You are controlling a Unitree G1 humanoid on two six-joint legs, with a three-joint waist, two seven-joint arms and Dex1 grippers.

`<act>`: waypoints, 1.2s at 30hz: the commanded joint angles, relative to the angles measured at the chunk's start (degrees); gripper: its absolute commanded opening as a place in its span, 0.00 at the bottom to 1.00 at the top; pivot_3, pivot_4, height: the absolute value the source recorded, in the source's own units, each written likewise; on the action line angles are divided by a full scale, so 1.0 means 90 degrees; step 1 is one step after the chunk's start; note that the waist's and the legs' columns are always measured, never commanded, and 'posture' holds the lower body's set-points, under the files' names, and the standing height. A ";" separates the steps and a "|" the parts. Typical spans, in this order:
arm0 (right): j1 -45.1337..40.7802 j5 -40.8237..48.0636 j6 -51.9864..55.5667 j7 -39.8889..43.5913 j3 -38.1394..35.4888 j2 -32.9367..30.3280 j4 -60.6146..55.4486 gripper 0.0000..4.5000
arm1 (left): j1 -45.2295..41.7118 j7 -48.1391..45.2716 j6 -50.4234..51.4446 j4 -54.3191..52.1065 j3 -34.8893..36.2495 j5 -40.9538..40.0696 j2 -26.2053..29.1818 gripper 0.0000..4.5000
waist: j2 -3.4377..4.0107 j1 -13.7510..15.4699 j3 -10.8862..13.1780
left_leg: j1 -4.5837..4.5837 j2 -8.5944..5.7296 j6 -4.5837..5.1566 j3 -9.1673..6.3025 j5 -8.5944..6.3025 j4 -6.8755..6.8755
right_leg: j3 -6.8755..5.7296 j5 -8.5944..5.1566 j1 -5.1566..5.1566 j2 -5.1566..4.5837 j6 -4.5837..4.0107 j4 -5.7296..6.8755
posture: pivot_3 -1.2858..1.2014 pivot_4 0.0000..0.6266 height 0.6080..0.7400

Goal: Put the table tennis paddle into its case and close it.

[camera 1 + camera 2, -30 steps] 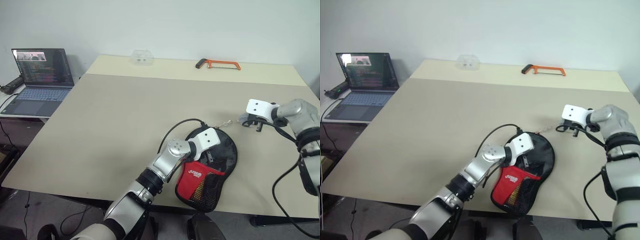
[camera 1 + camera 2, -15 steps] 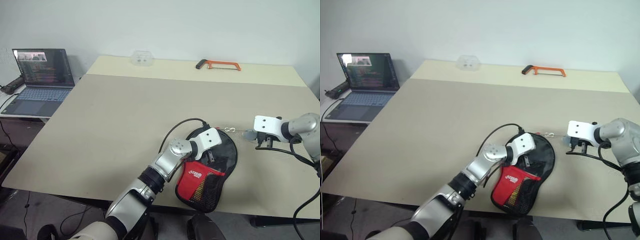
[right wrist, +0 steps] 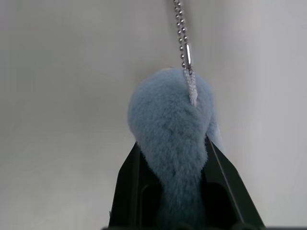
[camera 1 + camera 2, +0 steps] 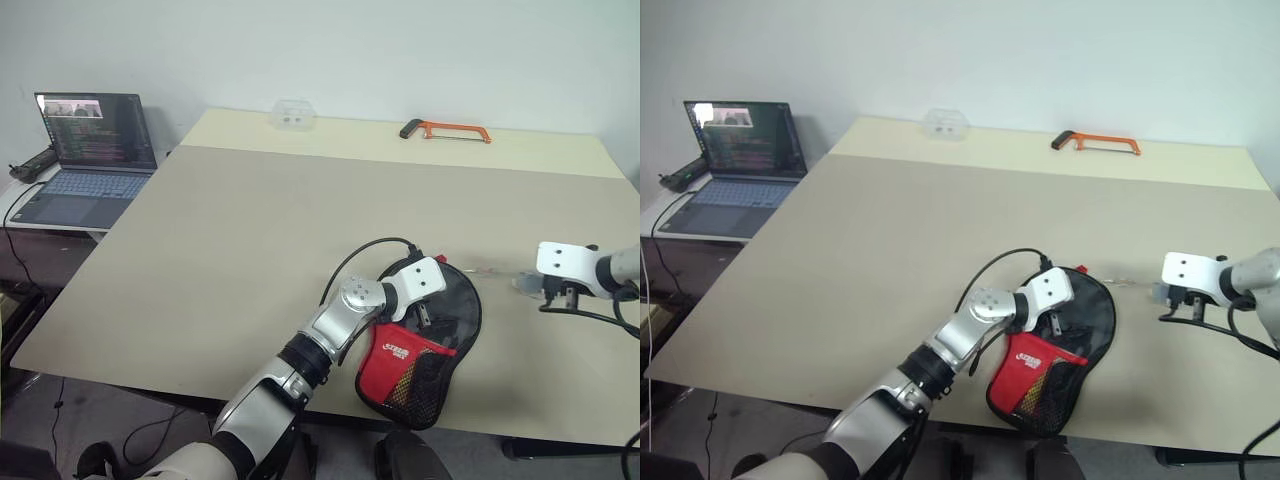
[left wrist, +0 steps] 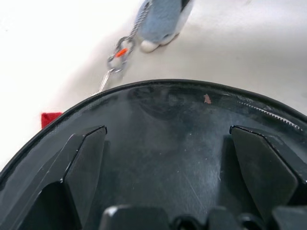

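Your black-and-red paddle-shaped fabric case (image 4: 425,345) lies at the near edge of the beige table (image 4: 250,230), toward the right-hand corner, its red mesh-pocket end pointing at that edge and its round black end further in. You have the left gripper (image 4: 425,312) resting on the round end with its two black fingers (image 5: 86,163) spread wide apart, pressed flat on the clear plastic panel, closed on nothing. Through that panel you see only dark surface; whether the table tennis paddle sits inside, you cannot tell.

Your right gripper (image 4: 545,290) hangs over the table just right of the case. Its jaws are clamped on the fluffy grey-blue charm (image 3: 170,139), whose thin bead chain (image 3: 183,38) runs back toward the case's top rim.

Along the far edge you have an orange-framed hacksaw (image 4: 447,130) and a small clear plastic box (image 4: 293,114). An open laptop (image 4: 85,150) sits on a side stand off the left edge.
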 commanded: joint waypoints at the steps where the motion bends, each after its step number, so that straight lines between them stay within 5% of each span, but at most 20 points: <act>1: 0.0537 0.0291 0.0200 0.0362 -0.0517 -0.0630 -0.0352 0.08 | 0.0151 -0.0006 0.0118 0.0262 -0.0050 0.0236 0.0192 1.00 | 0.0002 0.0032 -0.0001 | 0.0000 -0.0003 0.0000 -0.0001 0.0000 -0.0001 | -0.0002 0.0000 0.0001 -0.0002 0.0001 -0.0001 | 0.52 0.24 1.00; 14: 0.3199 0.1739 0.1729 0.1264 -0.1584 -0.1295 -0.4040 0.08 | 0.0109 0.0003 0.0028 0.0441 -0.0099 0.0302 0.0172 1.00 | -0.0014 0.0000 0.0005 | 0.0002 -0.0014 0.0003 -0.0023 -0.0002 0.0002 | -0.0001 -0.0007 0.0006 -0.0007 0.0031 0.0000 | 0.52 0.24 1.00; 36: 0.3842 0.2691 0.2495 0.1484 -0.0997 -0.1298 -0.6881 0.08 | 0.0076 -0.0035 0.0041 0.0521 -0.0157 0.0387 0.0154 1.00 | -0.0031 0.0003 0.0004 | -0.0004 -0.0019 0.0006 -0.0038 -0.0004 0.0003 | -0.0009 -0.0012 0.0007 -0.0007 0.0042 -0.0003 | 0.52 0.24 1.00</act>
